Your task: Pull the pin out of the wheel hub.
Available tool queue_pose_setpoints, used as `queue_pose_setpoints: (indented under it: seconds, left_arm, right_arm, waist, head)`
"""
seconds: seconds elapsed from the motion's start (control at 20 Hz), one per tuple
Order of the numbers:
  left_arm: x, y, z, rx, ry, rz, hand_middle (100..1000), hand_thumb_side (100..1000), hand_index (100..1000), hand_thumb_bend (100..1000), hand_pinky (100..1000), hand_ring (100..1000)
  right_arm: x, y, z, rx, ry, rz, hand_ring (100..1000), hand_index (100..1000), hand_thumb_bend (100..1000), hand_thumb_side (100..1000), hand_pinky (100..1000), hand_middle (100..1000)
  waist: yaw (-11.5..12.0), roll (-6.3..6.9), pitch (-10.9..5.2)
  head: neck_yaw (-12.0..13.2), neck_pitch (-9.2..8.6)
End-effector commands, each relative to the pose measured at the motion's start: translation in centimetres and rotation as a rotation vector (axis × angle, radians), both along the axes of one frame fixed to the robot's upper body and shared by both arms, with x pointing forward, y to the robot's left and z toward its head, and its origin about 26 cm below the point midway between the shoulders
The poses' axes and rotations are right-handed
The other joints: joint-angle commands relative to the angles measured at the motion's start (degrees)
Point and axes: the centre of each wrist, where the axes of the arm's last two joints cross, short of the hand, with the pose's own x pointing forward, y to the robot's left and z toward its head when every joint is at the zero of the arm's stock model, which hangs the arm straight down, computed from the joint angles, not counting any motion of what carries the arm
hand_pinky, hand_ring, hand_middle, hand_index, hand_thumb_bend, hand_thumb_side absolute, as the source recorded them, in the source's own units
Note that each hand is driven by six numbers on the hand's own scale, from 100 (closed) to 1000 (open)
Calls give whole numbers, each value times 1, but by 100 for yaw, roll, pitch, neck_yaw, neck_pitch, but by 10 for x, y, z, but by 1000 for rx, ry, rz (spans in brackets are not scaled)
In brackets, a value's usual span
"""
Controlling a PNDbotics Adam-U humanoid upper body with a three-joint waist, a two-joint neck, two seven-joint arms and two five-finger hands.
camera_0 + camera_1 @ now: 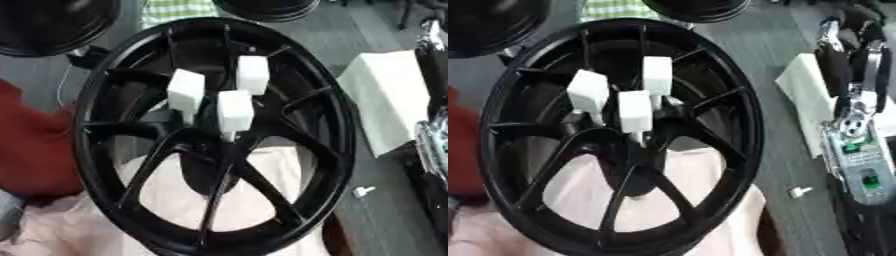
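A black spoked wheel [105,150] stands tilted in the middle of both views. Three pins with white block heads stick out of its hub: the left pin [185,91], the upper right pin [253,74] and the lower middle pin [234,110]. My right hand [834,60] shows at the right edge of the right eye view. Its dark fingers [876,62] point up and look straight, and it holds nothing. It is well to the right of the wheel and apart from it. Below it runs the silver wrist with a green board [859,160]. No left hand shows.
A white box [385,100] lies right of the wheel, with a small white piece [363,190] on the grey floor below it. Pale cloth [262,200] lies under the wheel. Other black wheels [44,25] sit at the top. A red shape [31,150] fills the left edge.
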Motion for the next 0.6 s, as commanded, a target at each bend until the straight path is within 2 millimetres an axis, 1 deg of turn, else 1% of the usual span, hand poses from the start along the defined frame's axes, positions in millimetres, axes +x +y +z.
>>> queue_pose_setpoints:
  seconds: [0.05, 0.15, 0.3, 0.4, 0.6]
  left_arm:
    - [-2, -3, 2, -19, -9, -22, 502, 793, 720, 100, 717, 575]
    - [-3, -8, -9, -78, 4, -47, 499, 788, 721, 100, 713, 572]
    - [-4, -19, -21, -152, 0, -94, 498, 772, 720, 100, 711, 570]
    - [-4, -25, -25, -162, -8, -111, 497, 768, 719, 100, 710, 569]
    - [-3, -29, -28, -162, -16, -125, 496, 765, 719, 100, 709, 568]
  right_arm:
    - [-1, 3, 11, -18, -37, 17, 956, 776, 100, 545, 868, 712]
    - [0, 6, 12, -10, -47, 25, 956, 776, 100, 547, 868, 712]
    - [1, 6, 12, -11, -47, 24, 957, 776, 100, 549, 868, 711]
    - [1, 7, 12, -13, -45, 24, 957, 775, 100, 551, 867, 711]
    - [3, 8, 12, -14, -42, 32, 958, 776, 100, 553, 867, 711]
  waist:
    - [-24, -106, -127]
    - [-50, -123, -92]
    - [-39, -68, -80]
    - [-24, -31, -80]
    - [-25, 24, -82]
  head:
    - [56, -114]
    - [100, -179]
    - [140, -236]
    - [156, -249]
    - [185, -250]
